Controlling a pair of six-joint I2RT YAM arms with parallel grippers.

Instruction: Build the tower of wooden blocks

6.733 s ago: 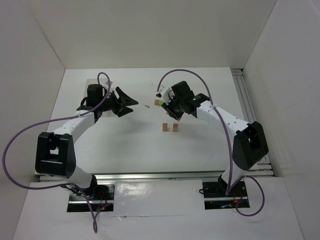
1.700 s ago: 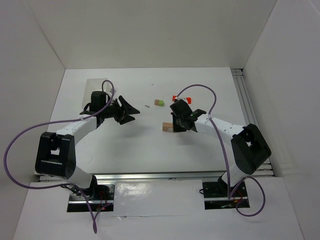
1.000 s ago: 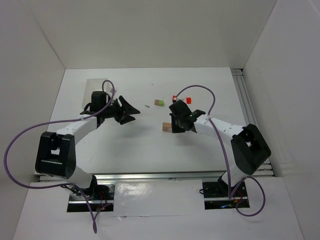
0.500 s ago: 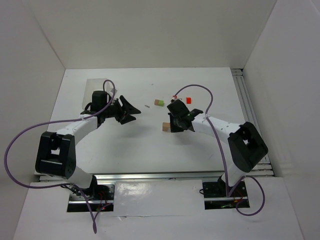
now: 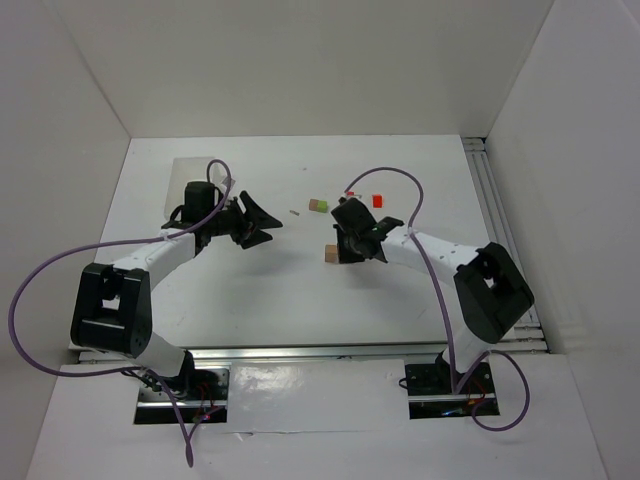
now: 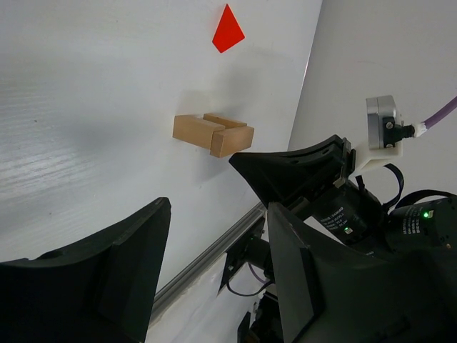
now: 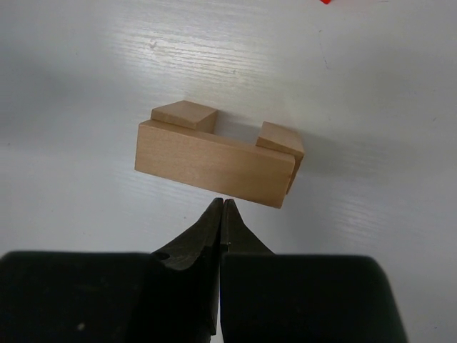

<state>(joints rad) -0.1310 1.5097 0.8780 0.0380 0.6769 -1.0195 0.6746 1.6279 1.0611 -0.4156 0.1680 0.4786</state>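
Right gripper point(image 7: 221, 209), fingers pressed together and empty, sits just beside stacked tan blocks point(image 7: 213, 164); left gripper point(image 6: 198, 184) gapes wide.

No text, label, brand, number or sign can be read in any of the views.
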